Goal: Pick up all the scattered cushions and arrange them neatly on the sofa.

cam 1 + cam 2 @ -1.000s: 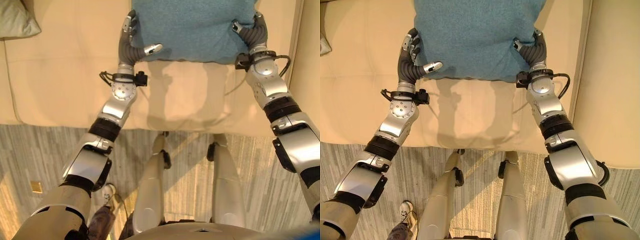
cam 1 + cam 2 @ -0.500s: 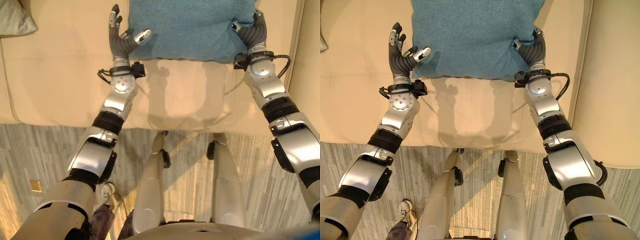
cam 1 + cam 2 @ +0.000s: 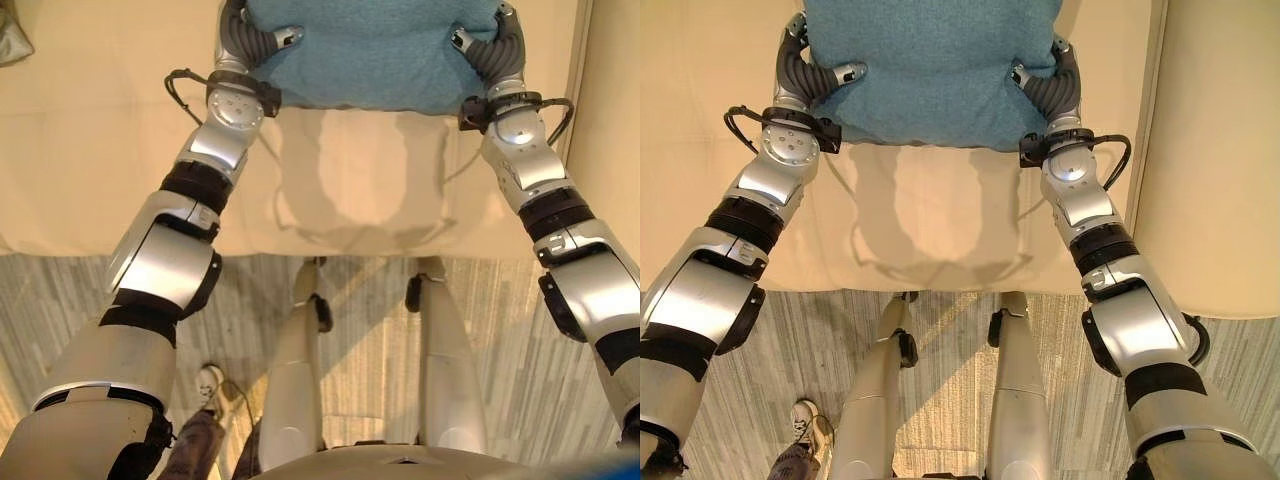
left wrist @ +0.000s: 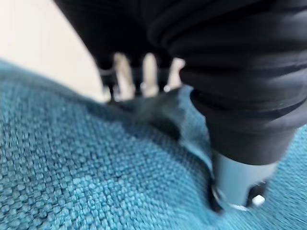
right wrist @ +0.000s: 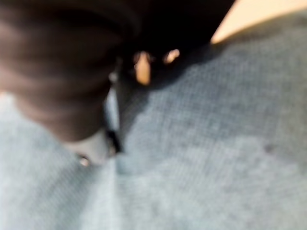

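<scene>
A teal woven cushion (image 3: 930, 60) lies on the beige sofa seat (image 3: 940, 210), toward its back, held between my two hands. My left hand (image 3: 800, 75) grips its left edge, with the thumb lying on top of the fabric and the fingers curled round the side. The left wrist view shows that thumb (image 4: 240, 182) pressing into the teal cushion (image 4: 72, 177). My right hand (image 3: 1050, 90) clasps the right edge the same way, its thumb on top. In the right wrist view the cushion (image 5: 216, 143) fills the space past the hand.
The sofa's arm (image 3: 1220, 150) rises at the right. A pale grey-green cushion (image 3: 10, 40) lies at the far left of the seat. A person's shoe (image 3: 810, 425) stands on the grey wood floor near my legs.
Half a second ago my left hand was opened wider at the cushion's left edge; now it is closing on that edge. It has also moved lower, while my right hand and the cushion have stayed nearly in place.
</scene>
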`<state>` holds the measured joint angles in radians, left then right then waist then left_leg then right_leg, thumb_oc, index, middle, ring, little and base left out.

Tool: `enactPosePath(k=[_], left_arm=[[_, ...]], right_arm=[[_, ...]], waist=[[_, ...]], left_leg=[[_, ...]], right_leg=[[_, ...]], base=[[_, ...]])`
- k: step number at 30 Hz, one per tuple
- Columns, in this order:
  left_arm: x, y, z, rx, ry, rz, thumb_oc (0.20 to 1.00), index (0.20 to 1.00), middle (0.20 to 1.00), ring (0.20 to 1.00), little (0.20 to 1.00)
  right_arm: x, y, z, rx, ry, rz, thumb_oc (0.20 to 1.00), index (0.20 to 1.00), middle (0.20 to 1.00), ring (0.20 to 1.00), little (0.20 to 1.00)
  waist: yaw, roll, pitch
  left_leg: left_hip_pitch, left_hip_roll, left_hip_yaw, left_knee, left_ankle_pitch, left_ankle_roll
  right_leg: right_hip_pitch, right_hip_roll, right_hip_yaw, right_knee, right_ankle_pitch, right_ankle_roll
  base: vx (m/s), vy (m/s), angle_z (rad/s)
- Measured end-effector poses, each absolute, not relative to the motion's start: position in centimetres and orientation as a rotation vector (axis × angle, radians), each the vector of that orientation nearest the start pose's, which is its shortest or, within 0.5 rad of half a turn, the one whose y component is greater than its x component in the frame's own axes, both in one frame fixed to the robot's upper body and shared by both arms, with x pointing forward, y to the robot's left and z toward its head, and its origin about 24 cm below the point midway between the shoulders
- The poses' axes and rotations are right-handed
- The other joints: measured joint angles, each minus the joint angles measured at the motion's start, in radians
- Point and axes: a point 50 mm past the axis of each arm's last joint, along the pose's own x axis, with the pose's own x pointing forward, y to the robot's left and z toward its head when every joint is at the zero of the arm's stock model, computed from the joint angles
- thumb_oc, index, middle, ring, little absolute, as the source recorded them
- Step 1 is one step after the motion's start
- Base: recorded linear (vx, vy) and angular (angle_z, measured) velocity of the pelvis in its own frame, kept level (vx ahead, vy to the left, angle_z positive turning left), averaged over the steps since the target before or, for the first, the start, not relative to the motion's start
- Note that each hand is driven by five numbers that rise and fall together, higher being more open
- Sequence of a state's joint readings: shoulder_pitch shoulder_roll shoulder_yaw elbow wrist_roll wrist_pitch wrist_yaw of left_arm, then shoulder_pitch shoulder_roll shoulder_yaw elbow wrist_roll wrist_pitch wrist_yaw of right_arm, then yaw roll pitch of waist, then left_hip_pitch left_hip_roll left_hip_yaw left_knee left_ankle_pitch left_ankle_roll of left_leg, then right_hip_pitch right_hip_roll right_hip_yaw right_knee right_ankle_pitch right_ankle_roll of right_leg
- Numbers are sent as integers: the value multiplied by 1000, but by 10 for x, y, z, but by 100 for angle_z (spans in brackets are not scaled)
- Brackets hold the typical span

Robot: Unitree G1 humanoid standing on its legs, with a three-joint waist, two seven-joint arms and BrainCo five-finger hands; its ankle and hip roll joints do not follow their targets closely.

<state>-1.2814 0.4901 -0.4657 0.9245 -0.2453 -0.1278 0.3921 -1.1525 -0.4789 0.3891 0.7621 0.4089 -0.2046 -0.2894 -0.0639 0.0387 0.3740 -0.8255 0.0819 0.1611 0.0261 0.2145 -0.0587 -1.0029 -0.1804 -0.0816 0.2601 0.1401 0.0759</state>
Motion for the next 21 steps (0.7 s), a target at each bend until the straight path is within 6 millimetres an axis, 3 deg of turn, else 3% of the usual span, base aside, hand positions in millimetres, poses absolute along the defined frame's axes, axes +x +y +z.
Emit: enactPosePath(k=[13, 16, 21], left_arm=[[404, 162, 280, 299, -556, 203, 200, 200, 200, 200, 200], [402, 156, 282, 268, -579, 202, 200, 200, 200, 200, 200], [382, 141, 281, 133, -686, 202, 200, 200, 200, 200, 200]], right_arm=[[399, -155, 274, -214, -571, -102, 200, 200, 200, 200, 200], [396, -156, 278, -222, -601, -136, 200, 200, 200, 200, 200], [379, -159, 288, -190, -719, -212, 200, 200, 200, 200, 200]], waist=[[3, -16, -9], [3, -16, -8], [-1, -17, -8]], left_leg=[[3, 2, 23, 19, -16, 4], [0, 2, 23, 22, -16, 4], [0, 2, 22, 16, -16, 4]], right_leg=[[-2, 3, 19, -1, 3, 5], [-2, 2, 19, 0, 4, 4], [-3, 2, 19, -2, 2, 6]], base=[[-10, -7, -3], [-4, -10, 0], [-2, -6, 0]])
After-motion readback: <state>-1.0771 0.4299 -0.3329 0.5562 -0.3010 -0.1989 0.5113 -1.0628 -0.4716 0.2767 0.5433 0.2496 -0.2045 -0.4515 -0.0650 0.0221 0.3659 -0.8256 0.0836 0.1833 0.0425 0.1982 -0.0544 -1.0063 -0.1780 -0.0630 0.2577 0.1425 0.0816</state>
